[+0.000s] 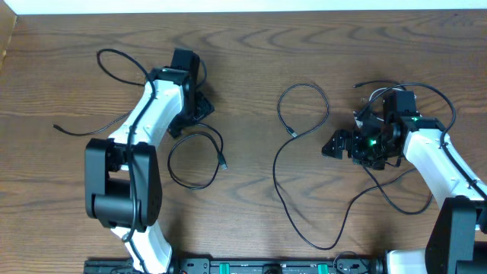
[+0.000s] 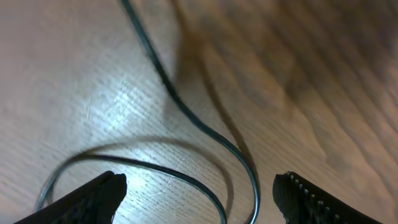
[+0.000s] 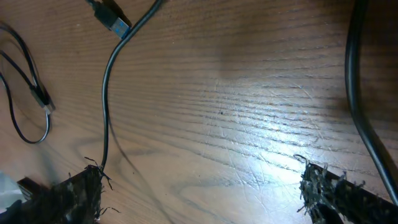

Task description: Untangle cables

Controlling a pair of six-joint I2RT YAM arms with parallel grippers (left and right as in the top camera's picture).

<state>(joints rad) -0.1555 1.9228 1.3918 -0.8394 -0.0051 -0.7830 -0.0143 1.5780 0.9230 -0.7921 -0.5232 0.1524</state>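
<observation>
L gripper (image 2: 202,194), fingers apart & empty, straddles thin black flexible cable loop (image 2: 186,113); R gripper (image 3: 199,193), fingers wide apart, has second thin black cable (image 3: 104,99) running beside one finger, prob. pre-grasp for separating strands.

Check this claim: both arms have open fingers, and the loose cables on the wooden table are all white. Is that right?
No. The overhead view shows the cables are black, not white. The left fingers and right fingers are open, and the table is wooden.
</observation>
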